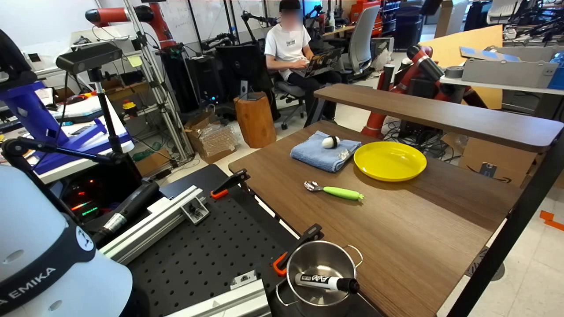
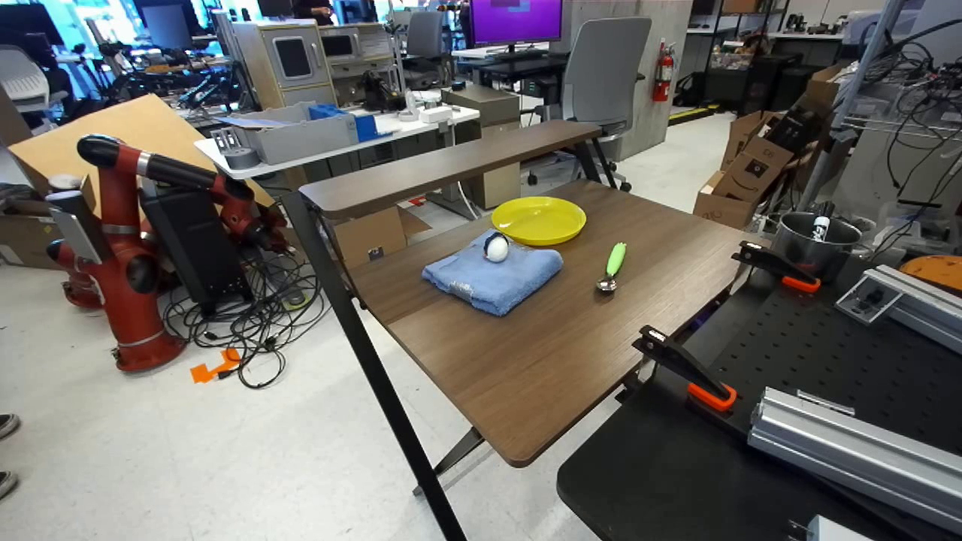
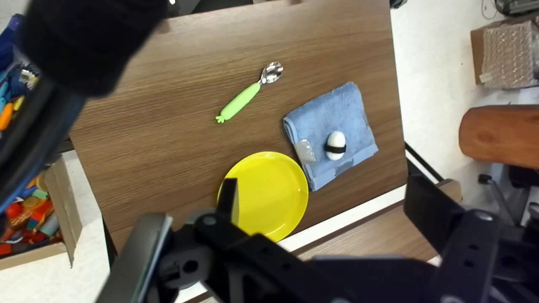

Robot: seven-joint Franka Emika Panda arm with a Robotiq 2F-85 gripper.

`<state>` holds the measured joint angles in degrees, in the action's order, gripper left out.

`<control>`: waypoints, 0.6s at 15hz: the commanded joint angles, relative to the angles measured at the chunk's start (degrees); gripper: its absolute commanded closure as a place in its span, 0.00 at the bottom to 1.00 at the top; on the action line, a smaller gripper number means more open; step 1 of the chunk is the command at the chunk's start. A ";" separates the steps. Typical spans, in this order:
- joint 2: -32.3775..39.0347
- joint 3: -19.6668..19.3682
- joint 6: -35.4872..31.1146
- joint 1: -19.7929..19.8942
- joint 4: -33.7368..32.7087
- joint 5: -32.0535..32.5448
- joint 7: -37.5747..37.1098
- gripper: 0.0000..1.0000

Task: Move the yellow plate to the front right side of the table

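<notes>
Wrist view: yellow plate (image 3: 271,191) unheld near far edge of table (image 3: 168,139)

Location: it lies flat and bare, about midway along the far edge, the one by the raised shelf (image 1: 440,113). A folded blue cloth (image 3: 324,120) sits right next to it; whether the two touch, I cannot tell from where I stand.

Gripper (image 3: 322,181): jaws spread wide, nothing held. One finger crosses the plate by line of sight only; both exterior views show no contact.

Handling, judged by eye: the gloss suggests moulded plastic. Expect low weight, a stiff body, little risk of breakage, and a slick face liable to pivot in a pinch.

Recommended hold: the near-side rim (image 3: 267,154), facing the edge by the black perforated surface (image 1: 198,251), one pad inside and one outside, pinched firmly. That side faces away from the shelf and is off the cloth. Whether the jaws could span the full width, I cannot tell.

Hazard: a green-handled spoon (image 3: 249,94) lies between plate and near edge. If dragged toward the near corner on the robot's right, the plate could clip its handle; lifting is preferable.
</notes>
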<state>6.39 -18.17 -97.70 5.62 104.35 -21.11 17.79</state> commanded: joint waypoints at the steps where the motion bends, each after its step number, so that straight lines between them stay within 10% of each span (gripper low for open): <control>1: 8.64 3.94 -0.32 3.38 -7.74 -1.71 -5.02 0.00; 9: 24.68 9.42 -4.57 5.32 -20.11 -0.68 -16.02 0.00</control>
<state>26.12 -11.17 -102.33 9.05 90.00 -21.76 5.78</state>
